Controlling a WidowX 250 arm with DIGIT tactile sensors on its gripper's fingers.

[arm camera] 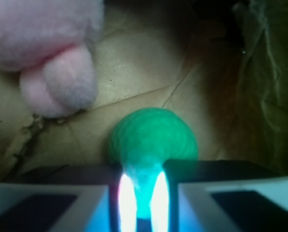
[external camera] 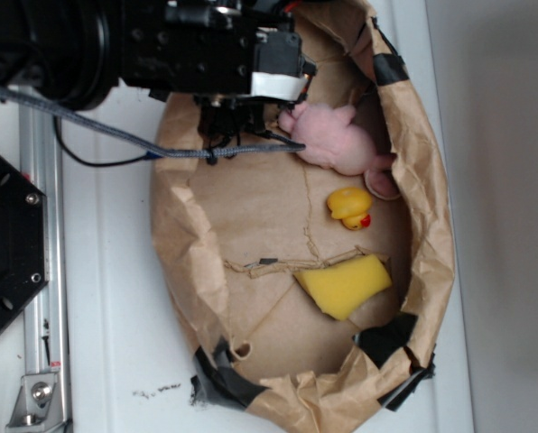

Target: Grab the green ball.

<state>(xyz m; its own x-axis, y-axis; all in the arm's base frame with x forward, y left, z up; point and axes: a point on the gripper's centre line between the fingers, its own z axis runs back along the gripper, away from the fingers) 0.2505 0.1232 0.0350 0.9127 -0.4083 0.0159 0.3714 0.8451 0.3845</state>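
With my gripper (arm camera: 140, 203) lowered into the far end of the paper-lined nest, my two fingers (arm camera: 127, 200) sit close against the near side of the green ball (arm camera: 153, 140), pinching its lower edge in the narrow gap between them, where the pads glow bright in the wrist view. Its dimpled teal surface bulges out ahead of my fingertips and rests on the creased brown paper (arm camera: 134, 72). Just beyond and to the left in that view, the pink plush toy (arm camera: 52, 58) lies near the ball without touching it. From the exterior camera my gripper (external camera: 226, 117) is mostly hidden under the black arm and its white label, and the ball itself cannot be seen there; the plush toy (external camera: 334, 137) lies just beside my fingers. Farther along the nest sit the yellow rubber duck (external camera: 350, 207) and, well apart from me, a yellow sponge (external camera: 343, 285). Black tape (external camera: 388, 339) patches the crumpled paper rim (external camera: 431, 225), which rests on a white table (external camera: 106, 298).
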